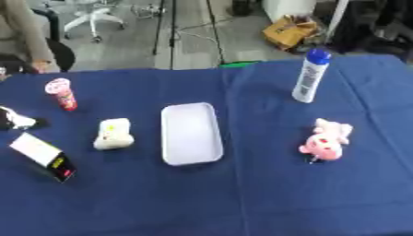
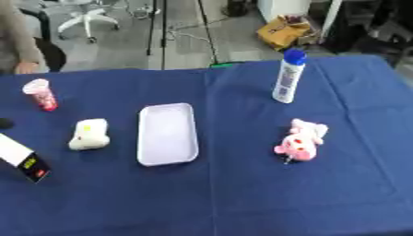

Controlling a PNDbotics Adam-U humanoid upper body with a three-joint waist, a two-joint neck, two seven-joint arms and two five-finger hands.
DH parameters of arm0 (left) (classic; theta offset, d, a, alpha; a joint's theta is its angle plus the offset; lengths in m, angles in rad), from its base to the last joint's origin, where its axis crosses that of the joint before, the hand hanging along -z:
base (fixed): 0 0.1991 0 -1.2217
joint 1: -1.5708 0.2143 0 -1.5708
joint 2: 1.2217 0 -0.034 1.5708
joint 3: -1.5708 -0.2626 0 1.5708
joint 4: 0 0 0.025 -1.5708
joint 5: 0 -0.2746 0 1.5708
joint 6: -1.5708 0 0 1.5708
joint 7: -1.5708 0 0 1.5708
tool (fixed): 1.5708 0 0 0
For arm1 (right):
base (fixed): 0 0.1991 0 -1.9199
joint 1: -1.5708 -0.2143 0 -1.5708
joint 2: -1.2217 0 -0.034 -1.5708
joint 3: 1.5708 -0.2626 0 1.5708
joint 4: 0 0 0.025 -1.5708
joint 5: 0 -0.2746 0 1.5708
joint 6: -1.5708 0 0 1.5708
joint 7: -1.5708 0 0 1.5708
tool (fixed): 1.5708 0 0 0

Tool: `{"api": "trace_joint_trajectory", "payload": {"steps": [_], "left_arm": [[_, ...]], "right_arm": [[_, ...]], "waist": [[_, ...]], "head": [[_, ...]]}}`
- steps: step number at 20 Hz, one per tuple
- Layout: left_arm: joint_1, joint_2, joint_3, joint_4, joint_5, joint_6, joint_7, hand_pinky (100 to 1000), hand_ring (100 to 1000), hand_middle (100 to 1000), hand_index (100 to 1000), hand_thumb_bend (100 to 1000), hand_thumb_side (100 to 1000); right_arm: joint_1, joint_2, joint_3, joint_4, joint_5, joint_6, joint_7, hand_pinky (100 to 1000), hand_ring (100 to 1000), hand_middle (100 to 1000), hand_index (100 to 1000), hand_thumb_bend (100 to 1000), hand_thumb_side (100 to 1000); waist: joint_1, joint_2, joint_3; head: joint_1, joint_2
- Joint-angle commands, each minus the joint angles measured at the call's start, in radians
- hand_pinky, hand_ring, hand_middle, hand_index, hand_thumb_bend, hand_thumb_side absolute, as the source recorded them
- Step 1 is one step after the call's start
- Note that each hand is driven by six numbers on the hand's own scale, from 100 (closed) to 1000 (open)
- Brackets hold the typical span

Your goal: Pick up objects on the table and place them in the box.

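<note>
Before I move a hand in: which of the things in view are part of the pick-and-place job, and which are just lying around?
Part of the job:
white tray, the box to fill
pink plush toy
white bottle with blue cap
pink and red cup
cream soft toy
black and white carton

Just lying about:
office chair
cardboard box on the floor

White tray lies centre; pink plush right, bottle upright behind.

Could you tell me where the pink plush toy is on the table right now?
The pink plush toy lies on the robot's right side of the blue table, right of the white tray and nearer than the upright white bottle.
</note>
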Motion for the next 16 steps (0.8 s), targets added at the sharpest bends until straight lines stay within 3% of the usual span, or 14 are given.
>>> {"api": "trace_joint_trajectory", "payload": {"steps": [1, 4, 8, 16], "left_arm": [[-0.003, 0.055, -0.013, 0.026, 0.001, -0.015, -0.031, 832, 868, 835, 891, 780, 487], [0.000, 0.059, -0.031, 0.053, 0.001, -0.030, -0.044, 833, 870, 836, 891, 783, 482], [0.014, 0.083, -0.065, 0.092, -0.015, -0.072, -0.038, 833, 876, 835, 887, 859, 469], [-0.003, 0.101, -0.106, 0.178, -0.020, -0.139, -0.022, 838, 891, 853, 890, 868, 428]], "right_arm": [[-0.007, -0.031, -0.012, 0.000, -0.008, -0.002, 0.005, 781, 800, 781, 899, 300, 673], [-0.007, -0.032, -0.013, 0.005, -0.008, -0.002, 0.007, 781, 800, 781, 899, 300, 673], [-0.004, -0.032, -0.016, 0.012, -0.009, 0.000, 0.008, 782, 800, 781, 899, 298, 674], [-0.004, -0.031, -0.017, 0.025, -0.014, -0.001, 0.011, 782, 798, 780, 899, 292, 677]], "waist": [[0.016, -0.021, 0.000], [0.016, -0.021, -0.001], [0.018, -0.021, 0.000], [0.017, -0.023, 0.000]], "head": [[-0.007, -0.005], [-0.009, -0.006], [-0.016, -0.012], [-0.022, -0.022]]}}
